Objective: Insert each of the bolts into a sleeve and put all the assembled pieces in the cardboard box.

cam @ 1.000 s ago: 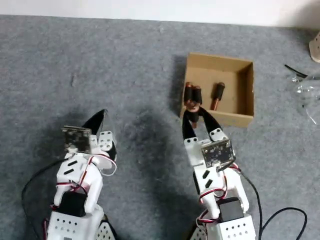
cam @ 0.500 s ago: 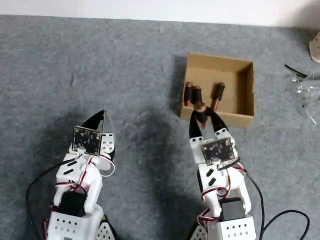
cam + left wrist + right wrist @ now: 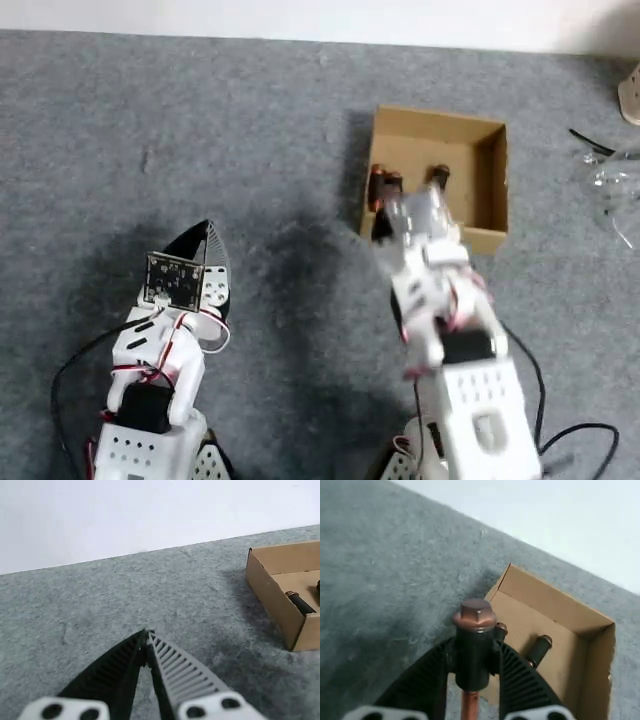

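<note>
My right gripper (image 3: 472, 667) is shut on an assembled bolt and sleeve (image 3: 472, 650): a copper hex head above a black sleeve, with the copper shank below. It hangs at the near left corner of the cardboard box (image 3: 592, 675). In the high view the right arm (image 3: 430, 270) is blurred over the box's (image 3: 490, 140) near wall. Inside the box lie assembled pieces (image 3: 380, 185) and another one (image 3: 438, 178). My left gripper (image 3: 147, 647) is shut with nothing in it, low over the carpet left of the box (image 3: 272, 595); the high view shows it (image 3: 205, 240) too.
Grey carpet covers the table. Clear plastic and a black wire (image 3: 605, 165) lie at the right edge, beyond the box. A pale wall runs along the far side.
The right arm has edged slightly toward the box with the piece in its grip. The left arm turned slightly at first, then kept still.
</note>
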Robot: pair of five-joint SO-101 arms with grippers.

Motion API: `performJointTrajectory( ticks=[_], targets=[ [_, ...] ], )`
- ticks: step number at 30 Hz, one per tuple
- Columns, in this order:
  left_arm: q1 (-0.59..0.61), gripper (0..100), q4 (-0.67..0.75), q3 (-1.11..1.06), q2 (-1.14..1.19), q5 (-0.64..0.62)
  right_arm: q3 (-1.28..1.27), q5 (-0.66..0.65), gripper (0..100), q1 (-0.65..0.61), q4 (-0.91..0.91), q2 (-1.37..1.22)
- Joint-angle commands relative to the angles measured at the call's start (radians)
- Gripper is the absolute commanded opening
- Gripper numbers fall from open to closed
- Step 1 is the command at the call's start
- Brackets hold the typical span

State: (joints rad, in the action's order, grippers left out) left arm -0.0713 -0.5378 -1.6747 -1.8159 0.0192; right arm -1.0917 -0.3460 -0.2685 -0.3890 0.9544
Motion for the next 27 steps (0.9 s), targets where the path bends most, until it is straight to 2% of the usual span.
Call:
performJointTrajectory(
  ticks=[1,3,8,14,18,27],
  targets=[
    [0.005,1,-0.002,-0.021,-0.013,0.008,0.334,-0.006,0.5,-0.008,0.002,-0.346],
    [0.007,1,0.000,-0.021,-0.013,0.008,0.460,0.000,0.5,0.004,0.001,-0.507],
    [0.007,1,0.000,-0.021,-0.013,0.008,0.750,0.140,0.5,0.102,-0.002,-0.875],
    [0.007,3,0.000,-0.021,-0.013,0.006,1.055,0.155,0.5,0.134,-0.154,-1.210],
    [0.007,8,-0.003,-0.021,-0.013,0.003,1.142,0.155,0.5,0.134,-0.182,-1.340],
    [0.007,8,-0.003,-0.021,-0.013,0.003,1.145,0.155,0.9,0.157,-0.185,-1.409]
  ],
)
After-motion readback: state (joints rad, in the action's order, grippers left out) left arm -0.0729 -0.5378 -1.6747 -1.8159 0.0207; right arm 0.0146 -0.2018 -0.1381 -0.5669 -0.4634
